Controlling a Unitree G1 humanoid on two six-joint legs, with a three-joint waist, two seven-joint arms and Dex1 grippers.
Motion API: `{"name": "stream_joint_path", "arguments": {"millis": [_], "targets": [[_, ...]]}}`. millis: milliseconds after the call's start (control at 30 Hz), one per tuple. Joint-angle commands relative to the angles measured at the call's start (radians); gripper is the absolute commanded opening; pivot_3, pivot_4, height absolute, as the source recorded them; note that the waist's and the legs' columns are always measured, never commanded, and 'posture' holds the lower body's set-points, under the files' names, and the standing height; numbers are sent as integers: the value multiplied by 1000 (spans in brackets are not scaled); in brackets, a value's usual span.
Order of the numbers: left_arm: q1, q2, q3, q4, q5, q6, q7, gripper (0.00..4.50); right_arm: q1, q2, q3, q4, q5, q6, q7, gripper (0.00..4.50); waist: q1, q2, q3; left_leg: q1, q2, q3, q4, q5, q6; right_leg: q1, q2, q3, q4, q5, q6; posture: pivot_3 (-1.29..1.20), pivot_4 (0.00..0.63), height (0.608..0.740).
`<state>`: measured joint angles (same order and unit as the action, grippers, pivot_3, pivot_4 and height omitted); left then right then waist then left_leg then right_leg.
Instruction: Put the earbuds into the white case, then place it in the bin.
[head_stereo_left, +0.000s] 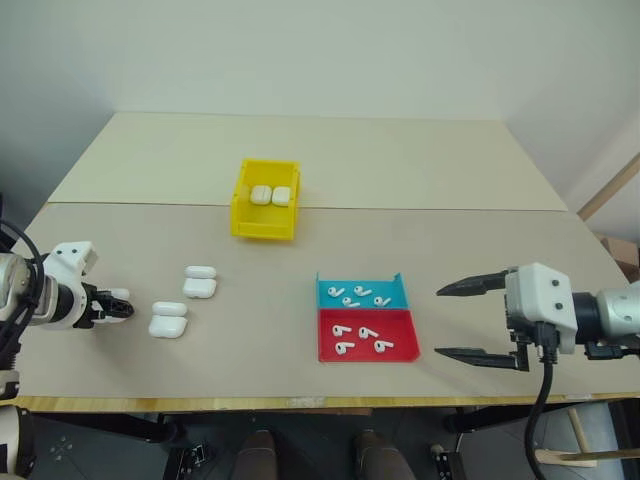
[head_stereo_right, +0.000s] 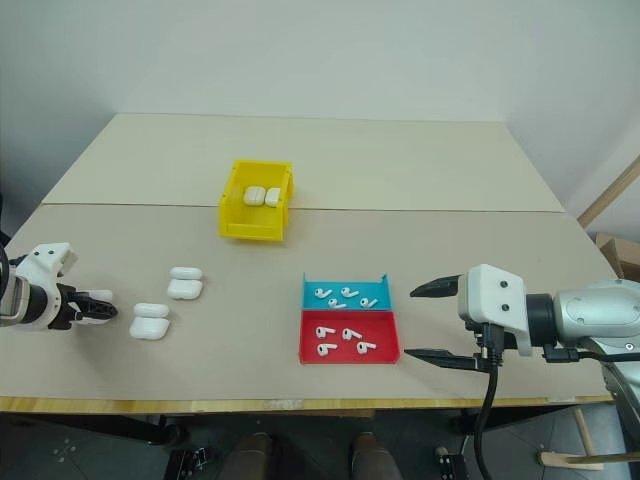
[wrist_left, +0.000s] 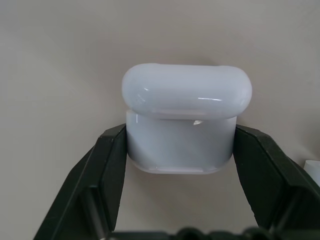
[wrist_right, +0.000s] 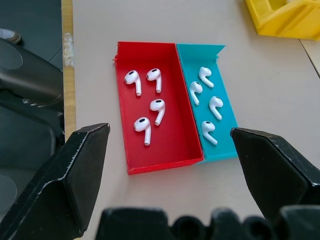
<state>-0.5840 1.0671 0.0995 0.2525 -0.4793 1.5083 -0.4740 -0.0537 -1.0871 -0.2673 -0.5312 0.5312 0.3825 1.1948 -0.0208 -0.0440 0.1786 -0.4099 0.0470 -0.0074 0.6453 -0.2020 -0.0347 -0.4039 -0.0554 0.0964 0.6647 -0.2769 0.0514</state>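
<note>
At the table's left, my left gripper (head_stereo_left: 115, 305) is shut on a white case (wrist_left: 180, 145), its fingers pressing both sides of the base. The lid (wrist_left: 186, 92) stands hinged back. Two more open white cases (head_stereo_left: 168, 320) (head_stereo_left: 200, 283) lie to its right. Several earbuds (wrist_right: 150, 102) lie in a red tray (head_stereo_left: 412, 352), and several more earbuds (wrist_right: 207, 105) in the adjoining blue tray (head_stereo_left: 400, 293). The yellow bin (head_stereo_left: 265, 228) sits farther back and holds two shut cases (head_stereo_left: 271, 195). My right gripper (head_stereo_left: 440, 322) hovers open, just right of the trays.
The table's front edge (head_stereo_left: 300, 402) runs close below the trays and the left gripper. A seam (head_stereo_left: 400, 208) crosses the tabletop at the bin. Bare tabletop lies between the loose cases and the trays.
</note>
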Motion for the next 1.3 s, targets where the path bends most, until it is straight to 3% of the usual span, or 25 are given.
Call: {"name": "stream_joint_path", "arguments": {"millis": [33, 67, 167, 600, 833, 933, 1033, 1133, 1300], "targets": [[-12, 10, -8, -4, 7, 0, -34, 3324, 1, -14, -31, -22, 3, 5, -4, 4500, 1, 0, 0, 0, 0, 0, 0, 0, 0, 0, 0, 0, 0, 0, 0, 0, 150, 740], [-14, 6, 1, -2, 8, 5, -31, 3055, 1, -14, -31, -21, 1, 3, -3, 4500, 1, 0, 0, 0, 0, 0, 0, 0, 0, 0, 0, 0, 0, 0, 0, 0, 150, 740], [-13, 6, 2, -5, 11, 3, -37, 2825, -2, -12, -28, -19, 1, 3, -5, 4500, 1, 0, 0, 0, 0, 0, 0, 0, 0, 0, 0, 0, 0, 0, 0, 0, 150, 740], [9, 32, 19, -62, 1, 28, -50, 2825, -2, -10, -25, -20, -3, 1, -4, 4500, 2, 0, 0, 0, 0, 0, 0, 0, 0, 0, 0, 0, 0, 0, 0, 0, 150, 740], [3, 123, 123, -206, -37, 59, -97, 2825, 8, -17, -52, -20, 2, -1, 5, 4500, -2, -1, 0, -1, 0, 0, 0, 0, 0, -1, 0, 0, 0, 0, 0, 0, 150, 740], [77, 153, 232, -328, -68, -33, -160, 2825, -4, -20, -56, -1, -3, -10, 7, 4500, -3, -1, 0, -1, 0, 0, 0, 0, 0, -1, 0, 0, 0, 0, 0, 0, 150, 740], [177, 115, 388, -432, -101, -159, -238, 2825, -26, -25, -53, 23, -10, -24, 15, 4500, -7, -1, 0, -1, 1, 0, 0, 0, 0, -1, 0, 0, 0, 0, 0, 0, 150, 740], [267, -19, 533, -509, -126, -344, -275, 2825, -59, -28, -43, 50, -14, -43, 24, 4500, -8, -1, 0, 0, 1, 1, 0, 0, 0, 0, 0, 0, 0, 0, 0, 0, 150, 740], [345, -224, 617, -621, -242, -563, -368, 2825, -101, -29, -26, 60, -21, -36, 18, 4500, -7, -1, 0, 0, 1, 1, 1, 0, 0, 1, 0, 0, -1, 0, -1, 0, 150, 740]]}}
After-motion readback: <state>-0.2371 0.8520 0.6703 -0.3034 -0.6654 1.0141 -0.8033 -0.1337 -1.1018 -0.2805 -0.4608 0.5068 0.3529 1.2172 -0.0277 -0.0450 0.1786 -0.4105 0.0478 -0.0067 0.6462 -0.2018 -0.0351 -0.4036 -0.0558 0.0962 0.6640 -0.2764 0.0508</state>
